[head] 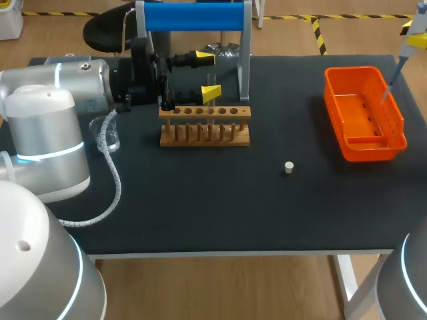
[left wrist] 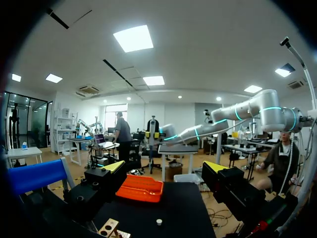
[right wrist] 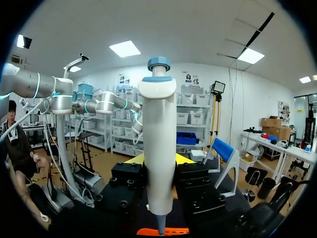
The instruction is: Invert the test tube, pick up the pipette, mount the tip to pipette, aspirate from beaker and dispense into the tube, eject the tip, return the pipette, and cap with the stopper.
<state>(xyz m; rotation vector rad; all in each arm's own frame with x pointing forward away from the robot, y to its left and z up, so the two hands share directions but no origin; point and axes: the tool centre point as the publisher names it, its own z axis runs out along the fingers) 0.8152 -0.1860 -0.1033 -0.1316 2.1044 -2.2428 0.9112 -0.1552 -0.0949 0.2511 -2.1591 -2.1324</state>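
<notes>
A wooden tube rack (head: 205, 125) stands at the table's middle back, with a clear test tube (head: 211, 112) upright in one hole. My left gripper (head: 208, 75) hovers open just behind the rack, empty; in the left wrist view (left wrist: 166, 168) its fingers stand wide apart. At the far right my right gripper (head: 417, 39) is shut on the white pipette (right wrist: 158, 148), held upright. The pipette's blue tip (head: 392, 79) hangs over the orange basket (head: 397, 123). A small white stopper (head: 289, 167) lies on the mat. The glass beaker (head: 107, 132) sits beside my left arm.
A blue-topped metal stand (head: 193, 17) rises behind the rack. The left arm's white coiled cable (head: 110, 170) trails over the mat near the beaker. From the left wrist view, the orange basket (left wrist: 139, 187) and the stopper (left wrist: 158, 221) lie ahead.
</notes>
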